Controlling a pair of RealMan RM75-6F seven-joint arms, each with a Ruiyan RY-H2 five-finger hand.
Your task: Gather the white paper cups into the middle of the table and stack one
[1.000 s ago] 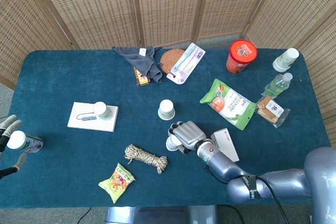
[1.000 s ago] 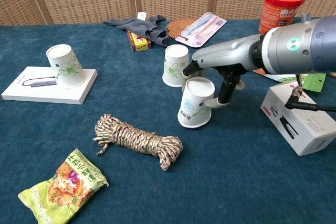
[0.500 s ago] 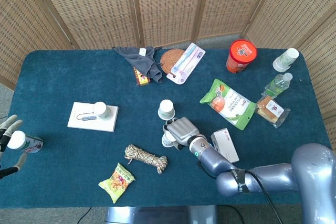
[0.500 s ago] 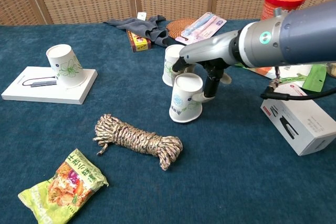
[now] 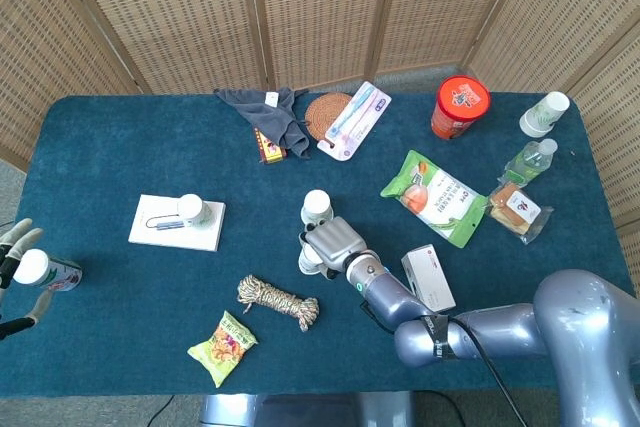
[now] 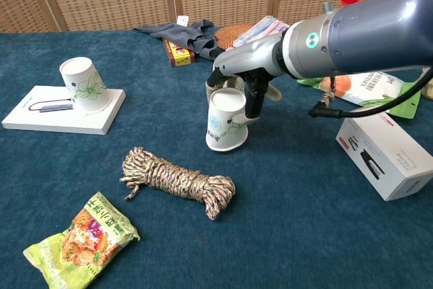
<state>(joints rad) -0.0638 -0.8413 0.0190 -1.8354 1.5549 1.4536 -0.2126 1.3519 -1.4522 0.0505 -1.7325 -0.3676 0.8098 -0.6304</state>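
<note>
My right hand point(image 5: 333, 243) point(image 6: 254, 90) grips an upside-down white paper cup point(image 5: 309, 263) point(image 6: 225, 120), tilted and low over the cloth near mid-table. Just behind it stands a second upturned cup point(image 5: 316, 207), mostly hidden by the hand in the chest view. A third cup point(image 5: 192, 210) point(image 6: 85, 84) stands upside down on a flat white box point(image 5: 160, 232) point(image 6: 40, 116) at the left. A fourth cup point(image 5: 545, 113) stands at the far right corner. My left hand point(image 5: 14, 244) shows at the left edge beside a white-capped bottle point(image 5: 43, 271); its grasp is unclear.
A rope coil point(image 5: 278, 300) point(image 6: 177, 181) and a green snack bag point(image 5: 222, 347) point(image 6: 80, 237) lie in front of the held cup. A white carton point(image 5: 428, 277) point(image 6: 384, 153) sits to its right. A red canister point(image 5: 460, 107), green packet point(image 5: 433, 197) and grey cloth point(image 5: 268, 112) are further back.
My right hand has carried the upturned cup leftward and toward the far side, up against the front of the second cup. The left hand has not moved.
</note>
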